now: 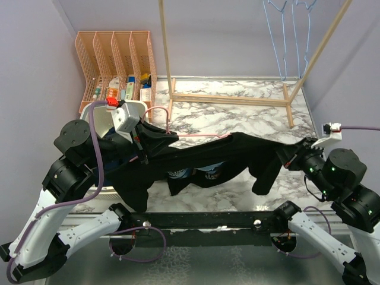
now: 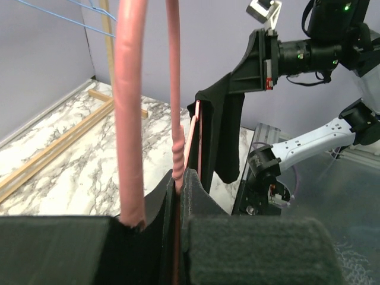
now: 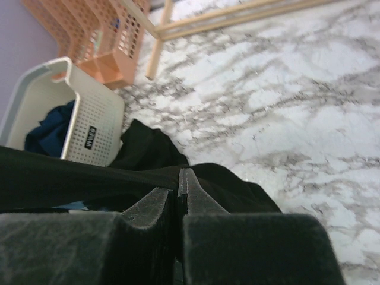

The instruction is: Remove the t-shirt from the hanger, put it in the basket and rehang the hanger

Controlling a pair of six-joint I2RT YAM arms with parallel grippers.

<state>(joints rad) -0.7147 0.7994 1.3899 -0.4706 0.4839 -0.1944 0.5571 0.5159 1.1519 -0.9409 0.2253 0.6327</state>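
While in right tool [image 3: 180, 178], t-shirt [image 1: 237, 148] taut.

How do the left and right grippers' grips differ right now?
The left gripper clamps the pink plastic hanger at its neck; the right gripper clamps only the black fabric t-shirt. The left sits by the white plastic basket, the right far from it. Both pairs of jaws are shut.

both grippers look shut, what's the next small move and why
Probably pull the right gripper slightly to its right: it is shut on the t-shirt, stretched between the arms, while the left gripper pinches the pink hanger, so the fabric may slide off.
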